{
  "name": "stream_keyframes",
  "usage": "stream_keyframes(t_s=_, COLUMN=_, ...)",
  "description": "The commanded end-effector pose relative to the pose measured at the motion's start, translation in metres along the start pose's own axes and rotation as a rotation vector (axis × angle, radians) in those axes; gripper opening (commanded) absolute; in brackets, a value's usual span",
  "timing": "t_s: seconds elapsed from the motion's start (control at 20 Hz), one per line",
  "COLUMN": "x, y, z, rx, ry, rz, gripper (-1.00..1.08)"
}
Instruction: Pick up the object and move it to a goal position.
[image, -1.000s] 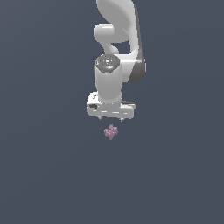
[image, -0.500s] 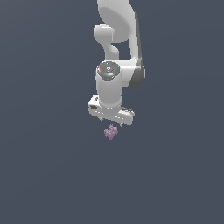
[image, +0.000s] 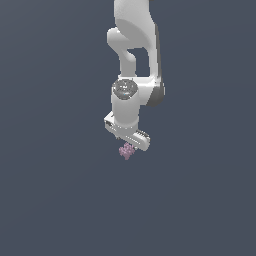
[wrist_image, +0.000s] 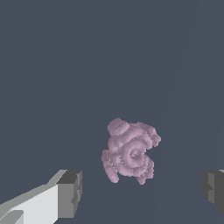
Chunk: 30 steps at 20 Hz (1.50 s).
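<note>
The object (image: 127, 151) is a tiny pale pink-purple knobbly cluster lying on the dark grey floor. In the exterior view the white gripper (image: 128, 145) hangs directly over it, its lower edge just above the cluster. In the wrist view the object (wrist_image: 130, 151) lies between the two fingers (wrist_image: 70, 192), which stand wide apart on either side without touching it. The gripper (wrist_image: 142, 189) is open and empty.
The white arm (image: 135, 50) rises above the gripper toward the top of the exterior view. A plain dark grey floor (image: 60, 190) surrounds the object; nothing else shows on it.
The gripper has come down closer to the object and tilted, its hand now slanting toward the exterior view's right. The object has not moved.
</note>
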<state>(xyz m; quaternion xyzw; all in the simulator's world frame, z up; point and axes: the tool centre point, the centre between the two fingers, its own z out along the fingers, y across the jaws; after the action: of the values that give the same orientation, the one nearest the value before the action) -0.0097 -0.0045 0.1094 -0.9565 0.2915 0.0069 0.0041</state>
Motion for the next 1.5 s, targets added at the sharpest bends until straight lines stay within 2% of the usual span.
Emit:
stream_keyframes(t_s=0.0, x=0.000, y=0.000, z=0.006, rx=-0.001, ry=0.005, rz=0.058, gripper=1.00)
stream_keyframes(t_s=0.55, x=0.000, y=0.002, z=0.019, rx=-0.002, ry=0.015, rz=0.191, gripper=1.00)
stream_keyframes(t_s=0.95, x=0.000, y=0.002, z=0.025, rx=-0.002, ry=0.015, rz=0.193, gripper=1.00)
stream_keyframes(t_s=1.45, x=0.000, y=0.003, z=0.067, rx=-0.002, ry=0.016, rz=0.197, gripper=1.00)
